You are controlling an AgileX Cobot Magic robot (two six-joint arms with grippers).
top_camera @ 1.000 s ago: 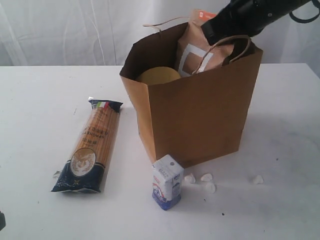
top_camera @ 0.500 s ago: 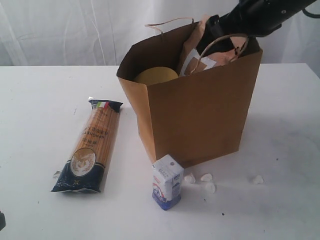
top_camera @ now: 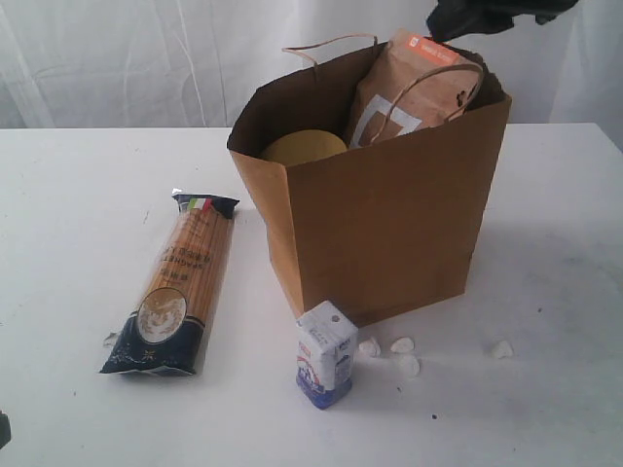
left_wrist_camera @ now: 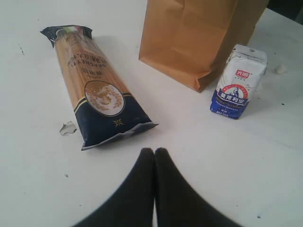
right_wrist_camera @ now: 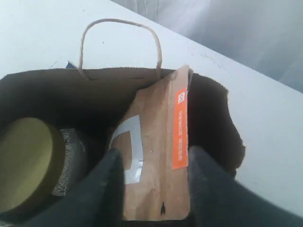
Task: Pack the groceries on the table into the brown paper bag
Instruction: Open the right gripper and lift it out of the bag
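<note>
**Bag beneath the right jaws, packet ahead of the left**

The right gripper hangs above the mouth of the paper bag, clear of it. The pouch stands in the bag directly below the gap between the jaws, its top poking over the rim. The lidded jar sits in the bag too, off to one side of those jaws. Just ahead of the left gripper the spaghetti packet lies flat on the table. Farther ahead the carton stands before the bag, with small lumps beside it.

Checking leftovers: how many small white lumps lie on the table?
4 small white lumps: three beside the carton, one farther right, exterior view. Others may be hidden.
</note>
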